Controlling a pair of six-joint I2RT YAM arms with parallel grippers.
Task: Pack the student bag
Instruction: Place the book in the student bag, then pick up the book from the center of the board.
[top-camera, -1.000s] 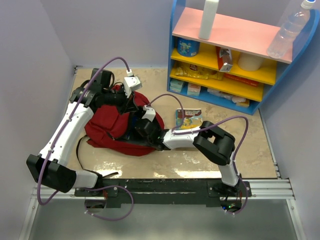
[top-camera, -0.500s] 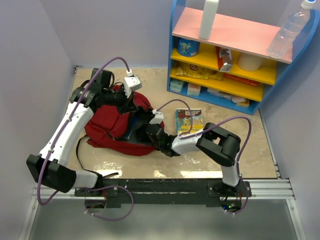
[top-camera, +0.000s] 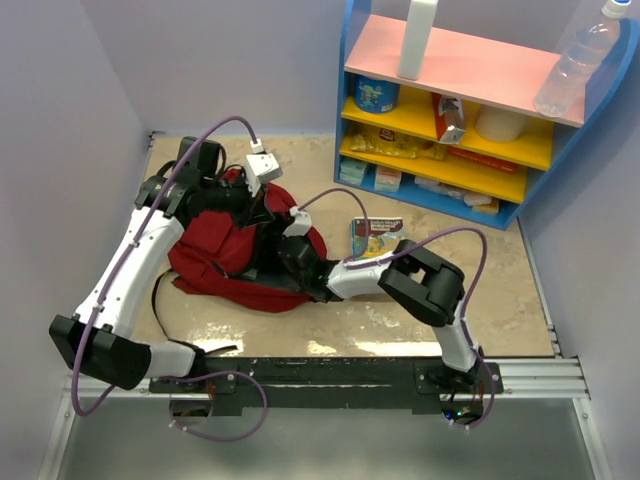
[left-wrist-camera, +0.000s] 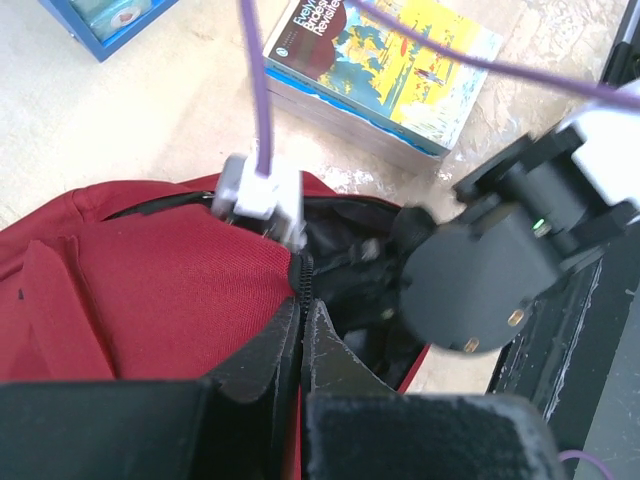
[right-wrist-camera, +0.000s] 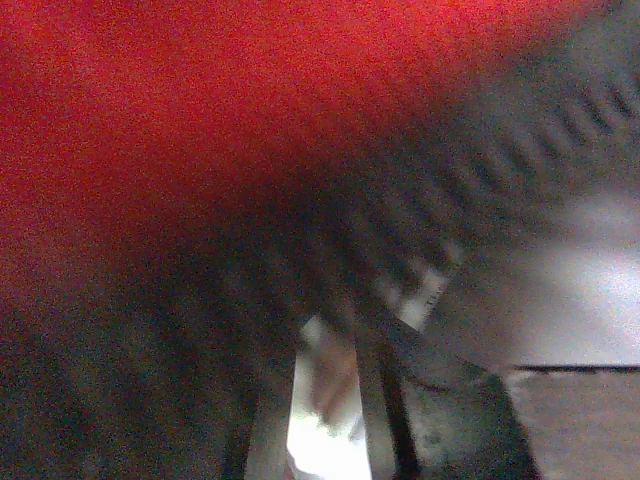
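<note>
1. The bag (top-camera: 215, 255) lies on the left half of the table (top-camera: 470, 300), its mouth turned right. The left claw (left-wrist-camera: 301, 310), pressed together, pinches the zipper rim and lifts the mouth.
2. The right claw (top-camera: 282, 252) is buried in that mouth. It is slightly spread, though its wrist view is a blur of red cloth and dark lining.
3. A book (top-camera: 378, 238) lies flat just right of the bag, apart from both claws. The right arm is nearer, so the book looks the likely next item.
4. The right arm is folded, forearm low and pointing left. The left arm reaches over the bag, wrist bent down.
</note>
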